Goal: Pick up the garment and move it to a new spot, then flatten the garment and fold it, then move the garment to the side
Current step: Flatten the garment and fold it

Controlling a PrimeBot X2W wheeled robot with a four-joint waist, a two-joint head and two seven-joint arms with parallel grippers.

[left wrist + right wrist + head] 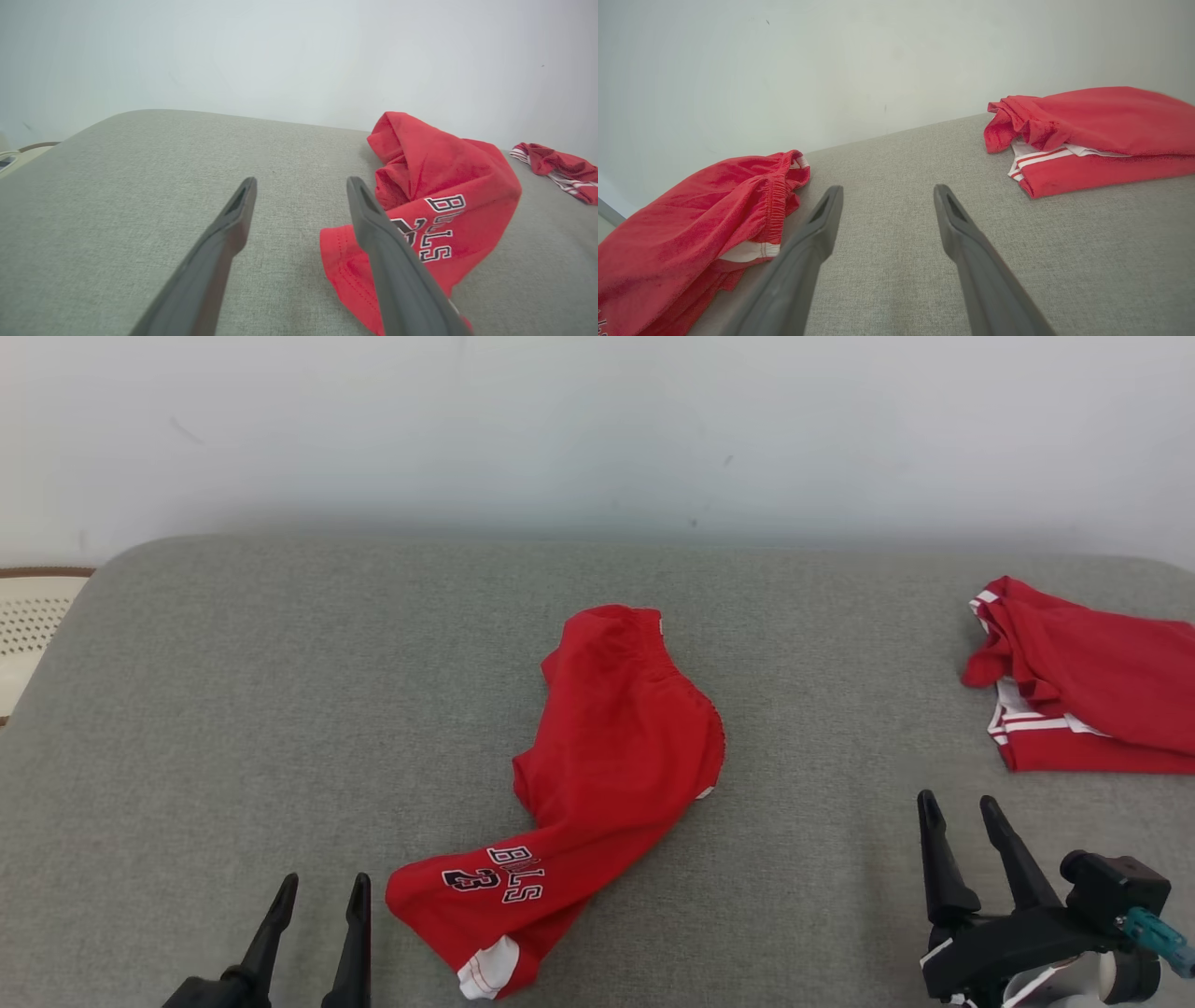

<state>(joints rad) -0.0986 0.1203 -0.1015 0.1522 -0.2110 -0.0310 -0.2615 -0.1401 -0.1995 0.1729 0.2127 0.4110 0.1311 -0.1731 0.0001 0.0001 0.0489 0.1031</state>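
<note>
Head view: shorts (611,756) lie at twelve o'clock — left end effector (326,879), right end effector (956,799) gape empty. Best pinch the waistband (611,614) corners, pull flat.

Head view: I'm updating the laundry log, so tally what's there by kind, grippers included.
Red garments: 2, the crumpled shorts and a second garment far right
Grippers: 2, the left gripper and the right gripper
Total: 4

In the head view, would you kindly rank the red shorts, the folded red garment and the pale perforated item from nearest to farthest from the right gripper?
From the right gripper:
1. Folded red garment, just ahead, rightward.
2. Red shorts, centre, leftward.
3. Pale perforated item, far left edge.
</note>
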